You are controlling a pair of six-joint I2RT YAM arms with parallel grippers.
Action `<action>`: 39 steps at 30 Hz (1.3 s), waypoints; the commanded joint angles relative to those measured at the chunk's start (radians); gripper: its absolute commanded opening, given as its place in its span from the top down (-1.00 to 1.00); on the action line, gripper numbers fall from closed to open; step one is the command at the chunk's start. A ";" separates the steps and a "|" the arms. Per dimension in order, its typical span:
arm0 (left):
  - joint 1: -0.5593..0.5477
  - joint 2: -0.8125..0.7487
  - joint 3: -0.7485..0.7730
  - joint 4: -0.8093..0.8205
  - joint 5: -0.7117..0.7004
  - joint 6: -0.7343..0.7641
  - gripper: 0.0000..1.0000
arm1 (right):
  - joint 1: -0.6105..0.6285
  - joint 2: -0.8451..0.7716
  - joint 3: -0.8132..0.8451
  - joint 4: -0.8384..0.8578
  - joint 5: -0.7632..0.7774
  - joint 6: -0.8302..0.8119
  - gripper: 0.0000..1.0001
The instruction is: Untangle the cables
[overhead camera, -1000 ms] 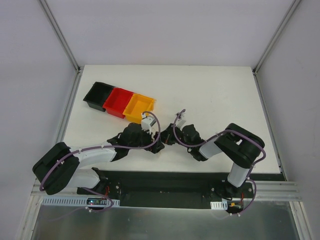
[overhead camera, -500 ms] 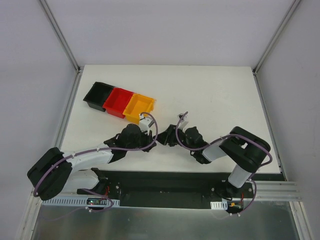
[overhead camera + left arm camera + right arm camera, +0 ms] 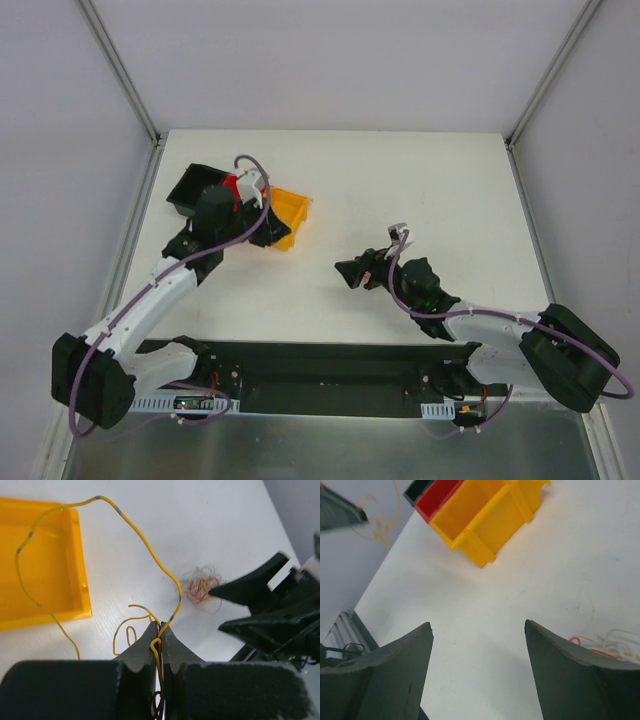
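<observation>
Cables (image 3: 200,587) lie by wide-open right fingers (image 3: 560,670); left fingers (image 3: 145,645), pinching a yellow wire (image 3: 150,550), have swung to the yellow bin (image 3: 50,580).

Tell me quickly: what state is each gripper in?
Left gripper: jaws shut on the yellow wire.
Right gripper: jaws open, holding nothing.

Shows no readable text, label, brand, number or sign anywhere: none on the yellow bin (image 3: 492,542), the red bin (image 3: 437,500), the black bin (image 3: 188,190), the white table (image 3: 450,180) or the dark base plate (image 3: 330,365).
</observation>
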 commanded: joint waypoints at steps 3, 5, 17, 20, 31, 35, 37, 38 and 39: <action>0.180 0.325 0.301 -0.036 0.340 -0.041 1.00 | -0.001 -0.028 -0.037 -0.011 0.090 -0.054 -0.52; 0.200 0.415 0.367 -0.034 0.349 -0.039 1.00 | -0.001 -0.028 -0.040 -0.008 0.089 -0.055 -0.52; 0.264 0.666 0.416 -0.034 0.215 -0.035 1.00 | -0.004 -0.002 -0.025 -0.003 0.055 -0.060 -0.52; 0.264 0.641 0.384 -0.037 0.162 -0.032 0.86 | -0.004 0.016 -0.014 -0.003 0.044 -0.055 -0.52; 0.232 0.512 0.330 -0.093 0.066 -0.012 0.00 | -0.004 0.030 -0.012 0.004 0.038 -0.051 -0.52; 0.223 0.422 0.307 -0.122 0.044 0.001 -0.18 | -0.004 0.036 -0.009 0.006 0.035 -0.051 -0.52; 0.212 0.391 0.306 -0.142 0.009 0.030 -0.24 | -0.005 0.038 -0.008 0.006 0.032 -0.051 -0.52; 0.204 0.383 0.312 -0.158 -0.020 0.053 -0.27 | -0.004 0.041 -0.008 0.006 0.030 -0.049 -0.51; 0.197 0.380 0.322 -0.177 -0.046 0.076 -0.28 | -0.005 0.042 -0.006 0.006 0.029 -0.048 -0.52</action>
